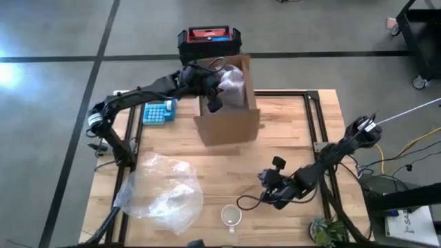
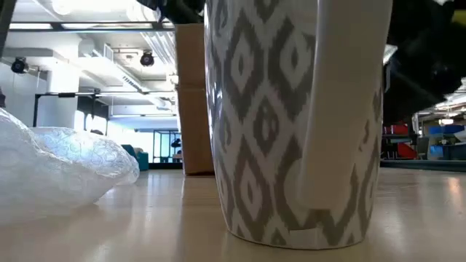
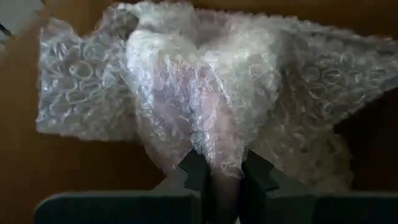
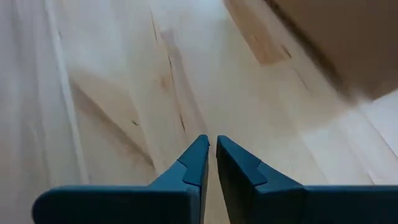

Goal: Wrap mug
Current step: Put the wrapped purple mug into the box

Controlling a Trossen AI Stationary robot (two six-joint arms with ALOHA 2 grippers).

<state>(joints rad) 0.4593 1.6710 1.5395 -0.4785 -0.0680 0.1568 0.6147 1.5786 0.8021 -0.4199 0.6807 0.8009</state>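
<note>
The mug (image 1: pixel 231 216), white with a grey diamond pattern and its handle turned toward the low camera (image 2: pixel 298 124), is standing upright on the wooden table (image 1: pixel 289 138) near the front edge, with nothing wrapped around it. A loose sheet of bubble wrap (image 1: pixel 162 193) is lying crumpled on the table well to the mug's left, apart from it. Just to the mug's right, the right tool (image 1: pixel 265 200) is hovering low over the bare planks, its two dark fingers (image 4: pixel 199 165) drawn almost together with only a thin slit between them and nothing in their grip. Farther back, an open cardboard box (image 1: pixel 229 114) is standing near the table's rear edge, and the left tool (image 1: pixel 215 102) is reaching into its opening, its fingers (image 3: pixel 194 171) pinching a second bunched wad of bubble wrap (image 3: pixel 205 93) that is filling the box's inside. A teal rack (image 1: pixel 159 111) is sitting on the table beside the box, under the left arm, and a black and red case (image 1: pixel 209 40) is resting on the floor just behind the box.
</note>
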